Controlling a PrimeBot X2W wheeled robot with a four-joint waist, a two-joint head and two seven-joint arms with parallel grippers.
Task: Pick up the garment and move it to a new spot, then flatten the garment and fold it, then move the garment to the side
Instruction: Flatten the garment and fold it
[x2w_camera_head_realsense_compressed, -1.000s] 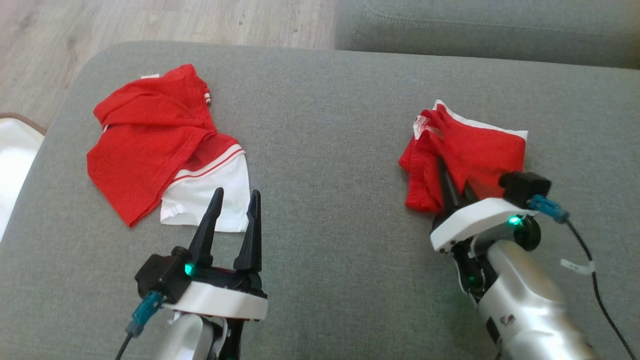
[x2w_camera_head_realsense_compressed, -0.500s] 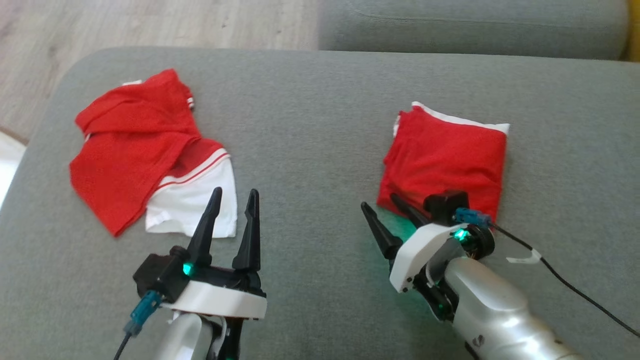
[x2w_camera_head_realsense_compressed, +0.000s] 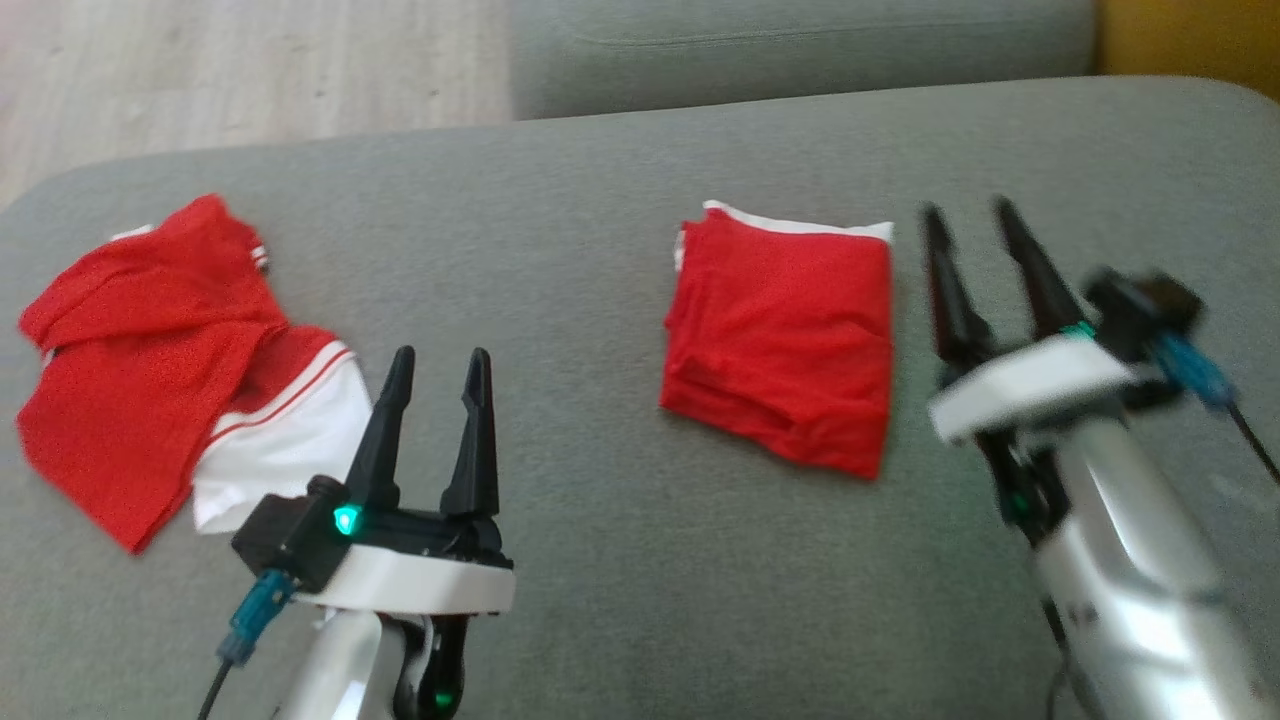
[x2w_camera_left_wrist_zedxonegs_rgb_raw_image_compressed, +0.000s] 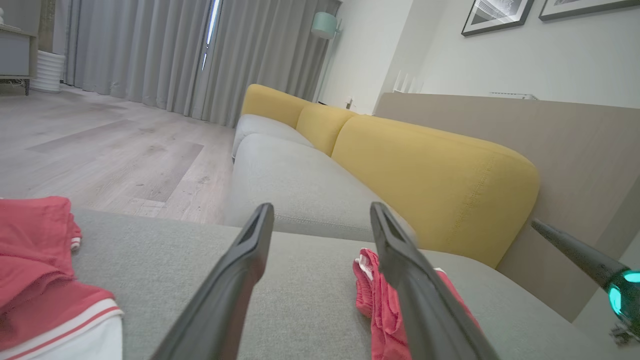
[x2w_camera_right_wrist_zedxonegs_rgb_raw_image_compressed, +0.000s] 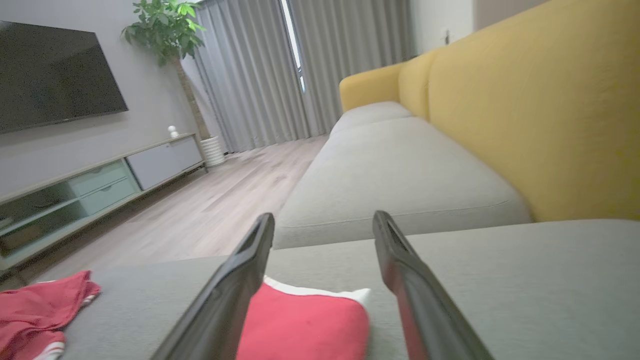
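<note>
Fingers of your left end effector (x2w_camera_head_realsense_compressed: 437, 358) stand apart with nothing between them, low and left of centre in the head view, pointing up the frame. Just beside its left finger there is the white hem of the rumpled red-and-white mesh garment (x2w_camera_head_realsense_compressed: 140, 370); the left wrist view shows a strip of bare cushion between the two. From that hem the piece spreads to the left edge of the frame across the grey upholstered sofa seat (x2w_camera_head_realsense_compressed: 600, 250). So it lies to the left of that end effector, not ahead of it. Its longer run slants from the upper left side down to the lower left, with a red panel doubled over the rest.

Your right end effector (x2w_camera_head_realsense_compressed: 967, 212) is likewise spread and empty, blurred, on the right of the frame. Just to its left, and apart from it, rests the folded red fabric square with a white edge (x2w_camera_head_realsense_compressed: 785, 345), right of centre, its sides roughly in line with those fingers.

By my judgement the folded square is done and set aside, and the rumpled piece is the one left to pick up. If so, your left arm is plainly the nearer. The right would have to cross the folded square and the whole middle of the seat. Straight ahead of the left fingers is only bare cushion, so you would turn that wrist toward the frame's left. The white hem looks like the closest edge to pinch.
</note>
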